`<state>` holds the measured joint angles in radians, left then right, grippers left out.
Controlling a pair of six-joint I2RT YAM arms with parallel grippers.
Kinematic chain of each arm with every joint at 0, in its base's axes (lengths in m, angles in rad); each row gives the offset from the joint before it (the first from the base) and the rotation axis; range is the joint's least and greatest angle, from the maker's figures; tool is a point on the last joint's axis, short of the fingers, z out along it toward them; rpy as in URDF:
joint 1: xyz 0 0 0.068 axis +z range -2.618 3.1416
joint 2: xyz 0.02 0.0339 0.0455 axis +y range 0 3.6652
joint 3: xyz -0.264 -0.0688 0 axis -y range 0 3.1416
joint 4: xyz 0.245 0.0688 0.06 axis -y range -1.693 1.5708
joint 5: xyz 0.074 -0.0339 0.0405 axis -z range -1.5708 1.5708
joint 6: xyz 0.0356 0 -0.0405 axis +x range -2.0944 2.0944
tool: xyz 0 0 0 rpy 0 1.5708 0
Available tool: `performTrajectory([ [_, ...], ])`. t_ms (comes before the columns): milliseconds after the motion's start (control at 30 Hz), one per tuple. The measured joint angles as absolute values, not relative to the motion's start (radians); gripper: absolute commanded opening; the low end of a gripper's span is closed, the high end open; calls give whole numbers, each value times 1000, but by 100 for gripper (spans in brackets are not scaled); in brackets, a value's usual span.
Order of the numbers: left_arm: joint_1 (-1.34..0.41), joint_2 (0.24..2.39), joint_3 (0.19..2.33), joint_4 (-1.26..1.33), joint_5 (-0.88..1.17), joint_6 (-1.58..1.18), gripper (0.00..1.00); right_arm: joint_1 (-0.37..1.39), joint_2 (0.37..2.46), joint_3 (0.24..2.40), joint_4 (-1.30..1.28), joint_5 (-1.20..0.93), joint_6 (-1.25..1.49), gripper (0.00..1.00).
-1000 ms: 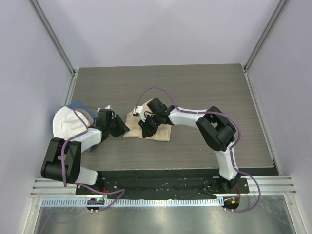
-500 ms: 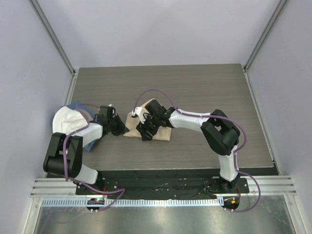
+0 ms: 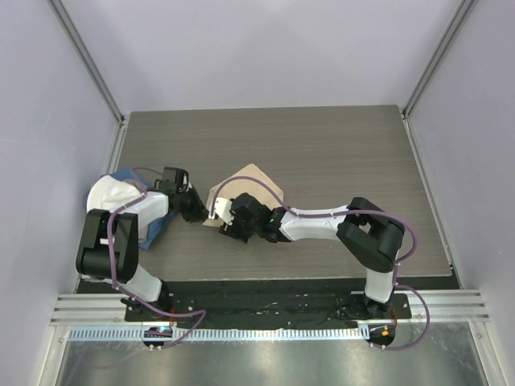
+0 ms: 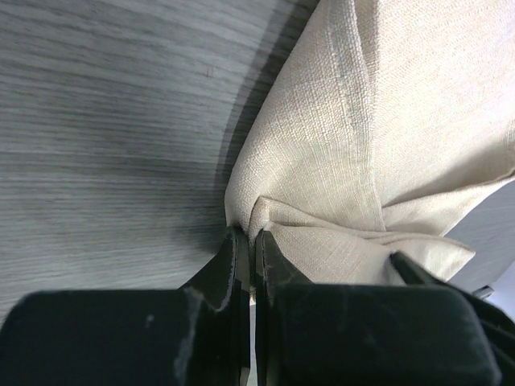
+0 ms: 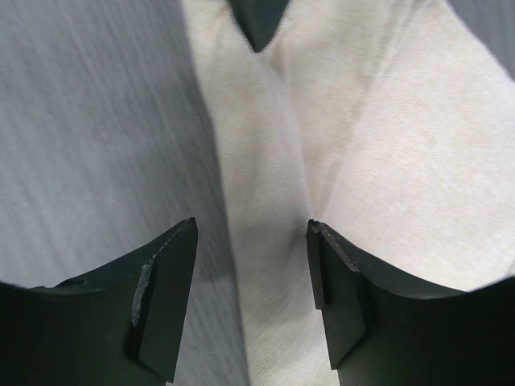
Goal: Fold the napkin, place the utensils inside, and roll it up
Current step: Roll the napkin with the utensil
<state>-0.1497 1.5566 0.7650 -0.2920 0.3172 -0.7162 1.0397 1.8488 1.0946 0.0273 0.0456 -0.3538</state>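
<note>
The beige napkin (image 3: 248, 185) lies left of the table's middle, creased, with one corner pointing to the back. My left gripper (image 3: 201, 215) is at its near-left corner, and in the left wrist view the jaws are shut (image 4: 248, 237) on a pinched fold of the napkin (image 4: 338, 137). My right gripper (image 3: 224, 228) sits at the napkin's near edge. Its fingers (image 5: 165, 297) stand open (image 5: 251, 269) astride the napkin's edge (image 5: 378, 161), gripping nothing. The left gripper's tip (image 5: 256, 20) shows just ahead of it. The utensils are out of view.
A blue cloth (image 3: 150, 232) lies at the table's left edge, partly under the left arm. The dark wood table (image 3: 346, 145) is closed in by walls on the left, right and back. Both arms reach low across the near-left part.
The left gripper has shut on the napkin's corner. The right gripper has opened. The napkin's near-right part has been folded over, with a corner now pointing to the back.
</note>
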Motion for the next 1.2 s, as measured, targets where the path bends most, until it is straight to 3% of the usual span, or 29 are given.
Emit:
performTrajectory([
  [467,-134,1577,800,-353,350,-690,0,1039,1910,1081,126,97,-432,60],
  [533,-131,1581,803,-353,353,-684,0,1038,1923,1097,126,96,-432,56],
  [700,-126,1589,804,-352,364,-672,0,1015,1964,1171,59,32,-424,36],
  [800,-123,1591,807,-351,367,-672,13,983,1993,1243,-41,-64,-409,28],
  [833,-122,1592,809,-350,367,-671,27,971,2006,1272,-76,-98,-404,27],
  [900,-120,1592,812,-349,365,-671,37,949,2027,1321,-140,-165,-393,25],
  [933,-117,1592,815,-348,363,-673,48,941,2037,1343,-167,-195,-386,24],
  [1000,-115,1589,818,-345,352,-673,60,917,2056,1382,-215,-261,-368,22],
  [1200,-114,1502,810,-340,254,-677,70,851,2091,1444,-320,-467,-272,19],
])
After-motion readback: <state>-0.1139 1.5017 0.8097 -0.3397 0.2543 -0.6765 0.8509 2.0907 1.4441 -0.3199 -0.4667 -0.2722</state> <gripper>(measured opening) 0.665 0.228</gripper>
